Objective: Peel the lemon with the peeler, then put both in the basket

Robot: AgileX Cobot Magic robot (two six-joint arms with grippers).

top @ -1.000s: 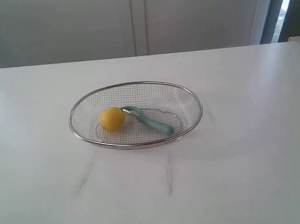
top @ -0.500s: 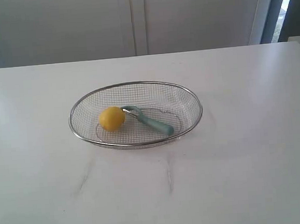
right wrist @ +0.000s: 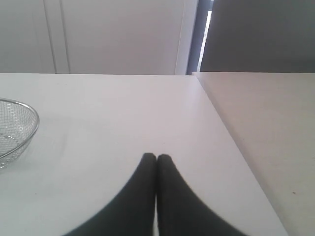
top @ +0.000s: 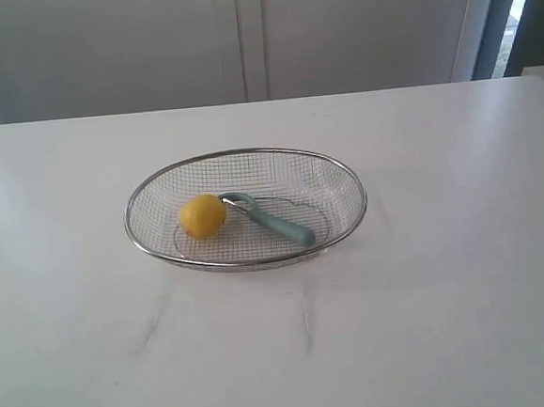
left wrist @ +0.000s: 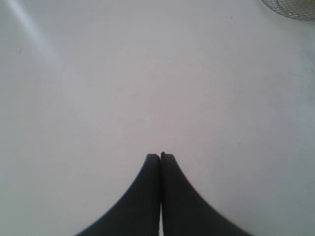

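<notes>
The wire-mesh basket (top: 351, 183) stands in the middle of the white table. Inside it lies the yellow lemon (top: 202, 216), and the teal-handled peeler (top: 275, 221) rests beside it, its metal head touching the lemon. Neither arm shows in the exterior view. My left gripper (left wrist: 160, 156) is shut over bare table, holding nothing, with a bit of the basket (left wrist: 290, 9) at the corner of its wrist view. My right gripper (right wrist: 156, 157) is also shut and empty, away from the basket (right wrist: 24, 129), whose rim shows at the side of its wrist view.
The white table (top: 448, 284) reaches on all sides of the basket. Grey cabinet doors (top: 240, 36) stand behind it. In the right wrist view a second, beige surface (right wrist: 266, 128) adjoins the table's edge.
</notes>
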